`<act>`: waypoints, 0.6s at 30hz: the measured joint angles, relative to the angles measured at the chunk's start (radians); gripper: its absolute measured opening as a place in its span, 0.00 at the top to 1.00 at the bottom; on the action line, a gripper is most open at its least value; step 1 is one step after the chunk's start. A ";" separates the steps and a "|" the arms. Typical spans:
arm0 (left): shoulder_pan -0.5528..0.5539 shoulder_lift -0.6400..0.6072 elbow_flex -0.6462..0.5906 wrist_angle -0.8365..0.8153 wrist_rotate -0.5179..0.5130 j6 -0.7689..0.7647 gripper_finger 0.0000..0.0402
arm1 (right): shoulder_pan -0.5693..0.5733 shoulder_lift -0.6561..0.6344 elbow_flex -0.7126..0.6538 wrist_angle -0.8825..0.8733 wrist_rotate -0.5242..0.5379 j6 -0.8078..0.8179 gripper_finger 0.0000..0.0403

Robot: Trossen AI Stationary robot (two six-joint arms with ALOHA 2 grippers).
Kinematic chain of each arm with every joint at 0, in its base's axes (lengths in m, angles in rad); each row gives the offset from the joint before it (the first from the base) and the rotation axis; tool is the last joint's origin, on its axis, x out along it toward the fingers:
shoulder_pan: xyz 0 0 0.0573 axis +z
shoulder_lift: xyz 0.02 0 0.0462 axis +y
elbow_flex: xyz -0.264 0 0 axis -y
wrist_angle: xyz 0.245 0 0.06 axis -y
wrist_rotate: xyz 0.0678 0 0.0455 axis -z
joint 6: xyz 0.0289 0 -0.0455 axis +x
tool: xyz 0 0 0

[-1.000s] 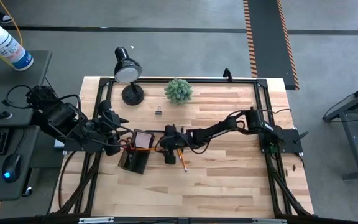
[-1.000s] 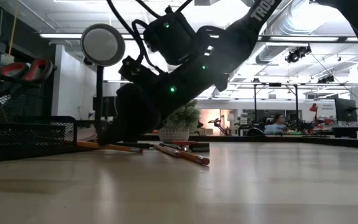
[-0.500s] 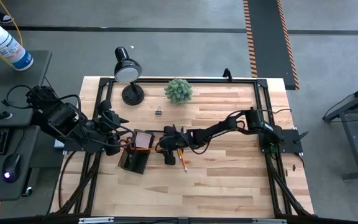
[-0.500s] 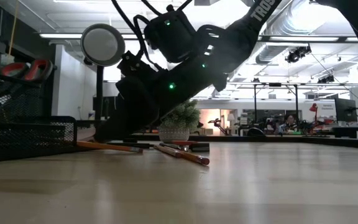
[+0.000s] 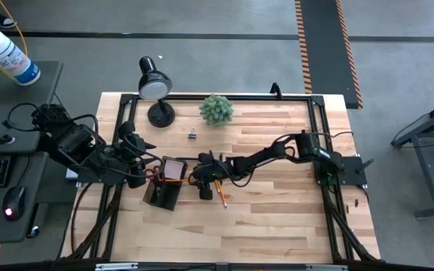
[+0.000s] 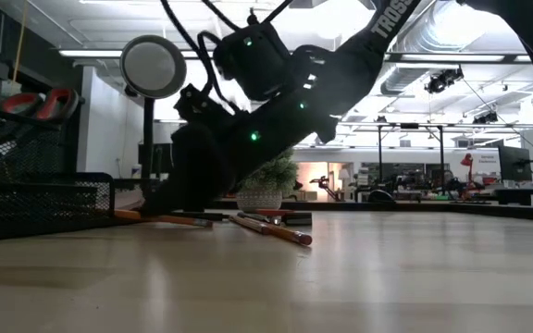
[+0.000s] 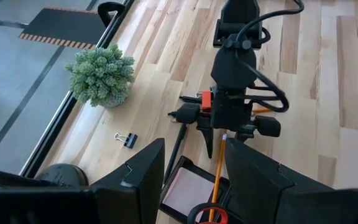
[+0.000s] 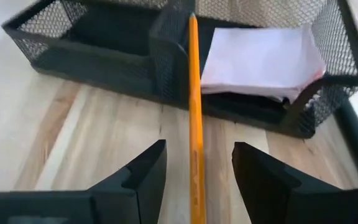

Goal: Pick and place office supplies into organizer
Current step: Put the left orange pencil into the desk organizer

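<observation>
A yellow-orange pencil [image 8: 194, 106] lies on the table, its far end by the black mesh organizer [image 8: 104, 37]. My right gripper [image 8: 197, 148] is low at the table, open, one finger on each side of that pencil with a gap on both sides. The organizer [image 5: 160, 194] holds a pale pink sticky-note pad [image 8: 260, 59] and red-handled scissors [image 6: 40, 102], which stand upright in it. My left gripper [image 7: 194, 146] hovers open above the organizer with nothing between its fingers. A second pencil [image 5: 221, 193] lies on the table nearer the front.
A black desk lamp [image 5: 155, 86] and a green spiky plant [image 5: 216, 110] stand at the far edge. A small binder clip [image 7: 127, 139] lies in front of them. A dark pen [image 7: 176, 146] lies beside my right gripper. Bare wood stretches across the table's right and near parts.
</observation>
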 joint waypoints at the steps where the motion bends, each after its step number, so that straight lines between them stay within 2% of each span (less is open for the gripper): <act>1: 0.000 0.000 0.000 0.000 0.000 0.000 0.62 | -0.002 0.000 0.000 0.003 -0.007 0.000 0.57; 18: 0.000 0.000 0.000 0.000 -0.004 0.004 0.62 | -0.002 0.034 0.001 0.039 0.006 0.003 0.65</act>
